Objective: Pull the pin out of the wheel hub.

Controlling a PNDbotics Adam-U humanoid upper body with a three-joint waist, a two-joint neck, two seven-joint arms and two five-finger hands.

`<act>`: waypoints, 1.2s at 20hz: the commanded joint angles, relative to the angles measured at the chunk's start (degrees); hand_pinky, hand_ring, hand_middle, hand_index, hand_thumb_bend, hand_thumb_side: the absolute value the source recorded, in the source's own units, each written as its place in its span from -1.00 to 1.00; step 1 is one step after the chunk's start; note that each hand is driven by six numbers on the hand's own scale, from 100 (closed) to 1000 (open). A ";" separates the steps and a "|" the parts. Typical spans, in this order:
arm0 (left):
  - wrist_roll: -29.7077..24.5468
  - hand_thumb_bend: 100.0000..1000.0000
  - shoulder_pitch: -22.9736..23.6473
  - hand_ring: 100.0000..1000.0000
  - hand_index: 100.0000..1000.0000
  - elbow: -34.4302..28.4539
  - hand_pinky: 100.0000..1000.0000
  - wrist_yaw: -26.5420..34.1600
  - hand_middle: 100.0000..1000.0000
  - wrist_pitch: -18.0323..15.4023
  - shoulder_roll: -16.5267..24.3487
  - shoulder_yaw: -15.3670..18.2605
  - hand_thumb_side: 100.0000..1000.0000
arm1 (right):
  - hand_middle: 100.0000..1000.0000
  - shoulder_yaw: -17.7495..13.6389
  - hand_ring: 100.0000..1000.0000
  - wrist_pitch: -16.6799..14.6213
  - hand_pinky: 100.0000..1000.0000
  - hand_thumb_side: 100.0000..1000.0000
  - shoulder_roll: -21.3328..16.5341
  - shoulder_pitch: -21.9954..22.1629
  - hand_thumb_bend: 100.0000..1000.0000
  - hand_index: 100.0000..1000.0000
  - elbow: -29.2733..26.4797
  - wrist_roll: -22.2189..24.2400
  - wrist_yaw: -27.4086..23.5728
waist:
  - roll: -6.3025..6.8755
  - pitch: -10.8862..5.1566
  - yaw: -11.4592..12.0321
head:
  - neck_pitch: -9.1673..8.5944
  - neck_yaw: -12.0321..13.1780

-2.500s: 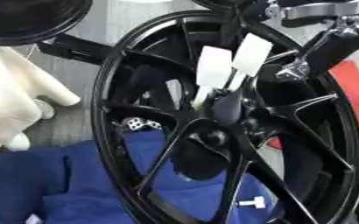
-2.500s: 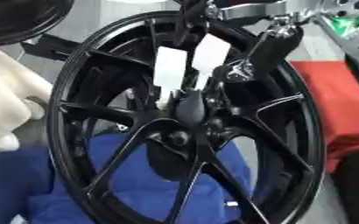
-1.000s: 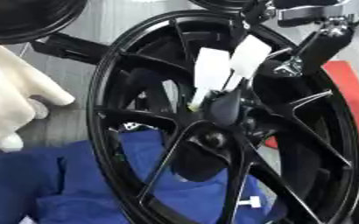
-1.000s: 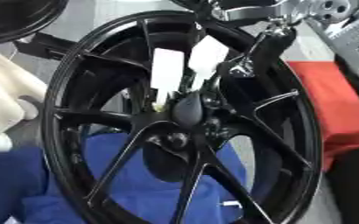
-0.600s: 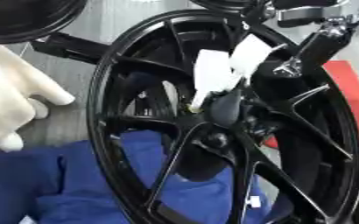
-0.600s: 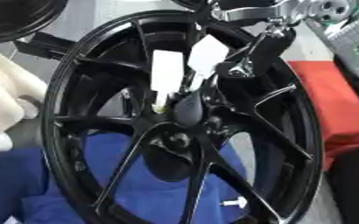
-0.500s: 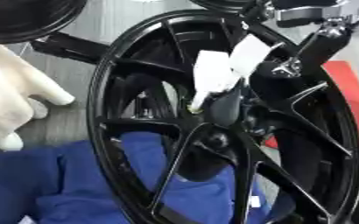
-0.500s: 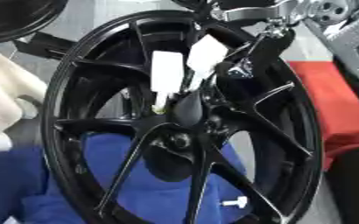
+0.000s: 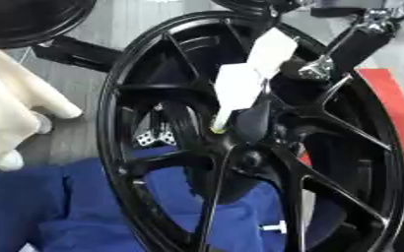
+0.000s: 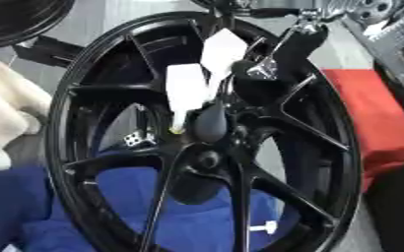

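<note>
A cream glove (image 9: 16,113) shows at the left edge. Beside it a black wheel (image 10: 93,88) stands upright over blue cloth (image 9: 59,211). At its hub (image 10: 207,158) the right hand (image 10: 207,66) reaches down, black and silver fingers (image 9: 237,88) closing on a small white pin (image 9: 216,129). A red pad (image 10: 374,123) lies at right.

You're working in what looks like a workshop or garage bay. A black wheel (image 9: 240,142) stands upright before you, and part of another dark wheel (image 9: 29,19) shows at the upper left. Blue cloth (image 10: 197,216) is spread under the wheel, a red pad (image 10: 378,128) lies at the right, and the grey surface (image 9: 76,128) looks bare and industrial.
</note>
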 commanded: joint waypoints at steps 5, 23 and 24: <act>0.38 -0.03 0.30 0.56 0.66 -1.14 0.65 0.07 0.53 -0.05 0.84 0.88 0.16 | -0.57 -4.60 0.26 1.30 0.58 -1.00 -1.60 -2.37 -1.00 -0.49 -0.73 -1.95 -1.28 | 0.14 -2.06 -0.40 | -0.03 0.18; 1.16 -0.05 1.58 0.56 0.66 -1.14 0.65 0.21 0.53 -0.04 0.41 1.63 0.17 | -0.42 -25.26 0.24 12.57 0.57 -1.00 -13.26 17.11 -1.00 -0.32 7.55 -17.20 0.34 | 1.57 -3.78 -4.40 | 1.92 3.45; 1.18 -0.05 1.61 0.56 0.66 -1.14 0.65 0.25 0.53 -0.01 0.30 1.65 0.17 | -0.42 -26.44 0.23 13.66 0.57 -1.00 -13.34 18.68 -1.00 -0.31 9.21 -18.88 0.77 | 1.76 -3.89 -4.68 | 2.02 3.61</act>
